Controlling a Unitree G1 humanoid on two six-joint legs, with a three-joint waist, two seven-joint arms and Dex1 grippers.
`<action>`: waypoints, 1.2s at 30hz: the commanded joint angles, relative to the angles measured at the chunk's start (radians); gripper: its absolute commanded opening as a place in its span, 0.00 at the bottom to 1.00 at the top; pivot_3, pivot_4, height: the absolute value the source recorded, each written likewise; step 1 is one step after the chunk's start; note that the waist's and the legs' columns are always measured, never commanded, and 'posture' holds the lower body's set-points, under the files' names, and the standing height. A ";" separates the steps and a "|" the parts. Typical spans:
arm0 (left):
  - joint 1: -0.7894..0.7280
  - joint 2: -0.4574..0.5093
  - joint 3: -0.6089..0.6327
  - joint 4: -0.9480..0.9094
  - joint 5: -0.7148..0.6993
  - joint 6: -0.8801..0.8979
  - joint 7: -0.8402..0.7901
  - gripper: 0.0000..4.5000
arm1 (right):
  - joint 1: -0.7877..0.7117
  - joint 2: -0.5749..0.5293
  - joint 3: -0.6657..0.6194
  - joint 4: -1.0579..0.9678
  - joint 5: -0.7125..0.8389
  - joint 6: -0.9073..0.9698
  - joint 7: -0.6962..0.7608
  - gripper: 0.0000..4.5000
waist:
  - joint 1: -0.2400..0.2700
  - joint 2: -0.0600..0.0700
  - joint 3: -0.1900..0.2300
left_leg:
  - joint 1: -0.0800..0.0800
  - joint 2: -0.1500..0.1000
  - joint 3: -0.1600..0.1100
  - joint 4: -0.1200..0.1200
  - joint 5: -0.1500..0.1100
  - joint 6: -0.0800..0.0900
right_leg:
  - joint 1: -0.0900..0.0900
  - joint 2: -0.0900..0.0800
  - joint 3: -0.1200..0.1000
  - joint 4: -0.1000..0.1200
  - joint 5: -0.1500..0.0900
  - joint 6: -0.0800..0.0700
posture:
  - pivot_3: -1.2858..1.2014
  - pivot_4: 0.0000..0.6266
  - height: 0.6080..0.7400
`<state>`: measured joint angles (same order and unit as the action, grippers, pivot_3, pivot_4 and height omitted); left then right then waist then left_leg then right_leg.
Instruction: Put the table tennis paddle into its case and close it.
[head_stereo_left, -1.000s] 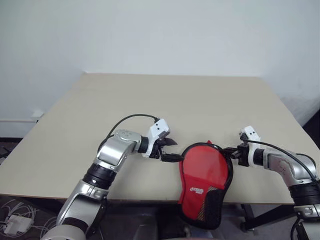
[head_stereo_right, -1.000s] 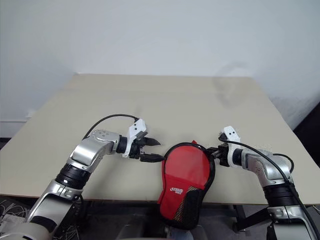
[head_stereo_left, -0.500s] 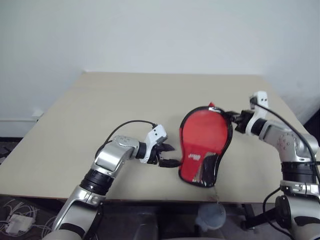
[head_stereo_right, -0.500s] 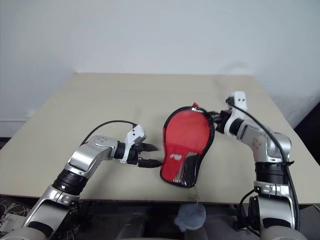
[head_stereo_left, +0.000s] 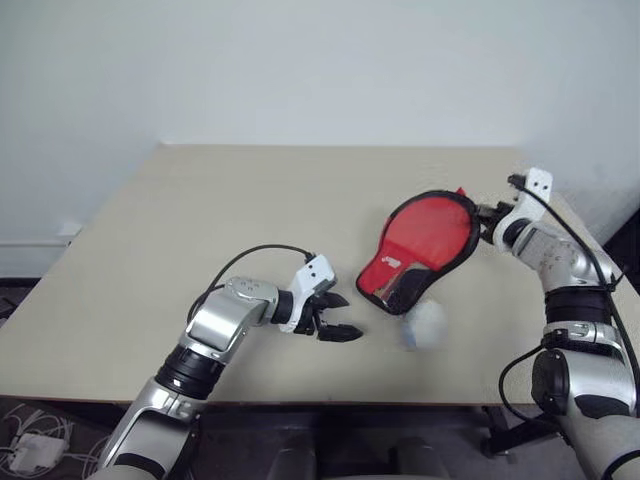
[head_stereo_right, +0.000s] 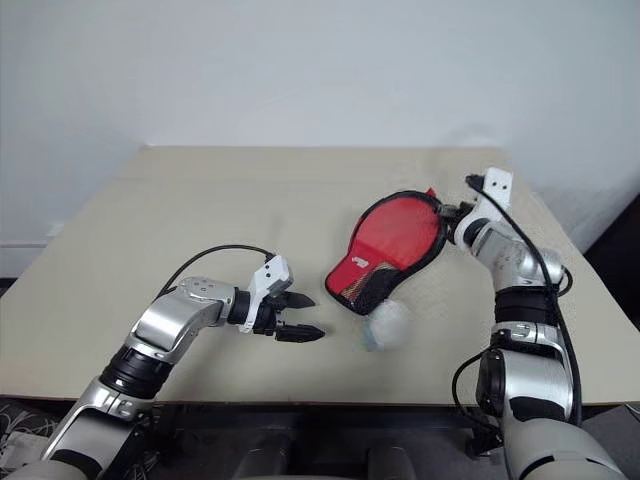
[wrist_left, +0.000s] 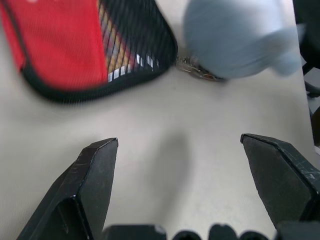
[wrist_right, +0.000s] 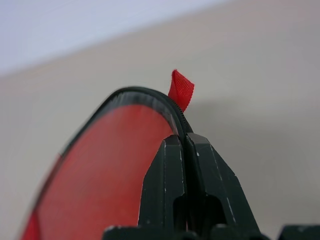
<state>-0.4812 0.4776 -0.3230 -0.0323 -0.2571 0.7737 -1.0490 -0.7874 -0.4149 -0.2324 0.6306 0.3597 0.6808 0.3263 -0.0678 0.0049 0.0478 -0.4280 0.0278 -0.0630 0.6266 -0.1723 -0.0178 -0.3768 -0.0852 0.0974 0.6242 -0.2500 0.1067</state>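
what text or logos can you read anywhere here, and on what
Case: a small white print on the red side near the mesh end, too blurred to read.
Mesh end of the case in the left wrist view: pale marks behind the mesh, no letters legible.
Nothing else carries readable text.

Premises appear to be a bare test room or lab. A plain beige table (head_stereo_left: 250, 200) with square edges stands with its far edge against an unadorned white wall (head_stereo_left: 300, 70). Loose white cables and a plug block (head_stereo_left: 30, 445) lie on the floor under the table's near left corner.
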 joint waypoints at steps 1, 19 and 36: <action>-0.012 0.016 0.048 -0.026 -0.031 0.002 0.009 0.93 | 0.026 0.010 0.061 0.066 -0.067 -0.002 0.004 0.01 | -0.005 0.000 0.000 | 0.000 0.000 0.000 0.000 0.000 0.000 | 0.000 0.000 0.000 0.000 0.000 0.000 | 0.52 0.00 1.00; -0.041 0.066 0.099 0.038 -0.052 -0.024 0.010 0.93 | 0.031 -0.005 -0.024 0.104 -0.065 -0.180 -0.008 0.99 | -0.029 0.003 0.001 | 0.001 0.000 -0.001 0.000 0.000 0.000 | 0.002 0.000 0.000 0.000 0.001 0.002 | 0.52 0.00 1.00; 0.006 0.169 0.326 0.353 -0.020 -0.374 0.021 0.93 | 0.422 -0.151 0.205 -0.596 0.215 -0.096 0.797 0.99 | -0.031 0.002 0.002 | 0.001 0.000 -0.002 0.000 -0.002 -0.005 | 0.001 0.000 -0.001 0.000 -0.001 0.000 | 0.52 0.00 1.00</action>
<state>-0.4679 0.6299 -0.0216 0.3261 -0.2845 0.4304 -1.0199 -0.3529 -0.5439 -0.0279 0.0648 0.5594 0.5895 1.0794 -0.0988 0.0073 0.0501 -0.4276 0.0277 -0.0653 0.6269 -0.1745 -0.0228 -0.3756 -0.0850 0.0960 0.6241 -0.2505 0.1063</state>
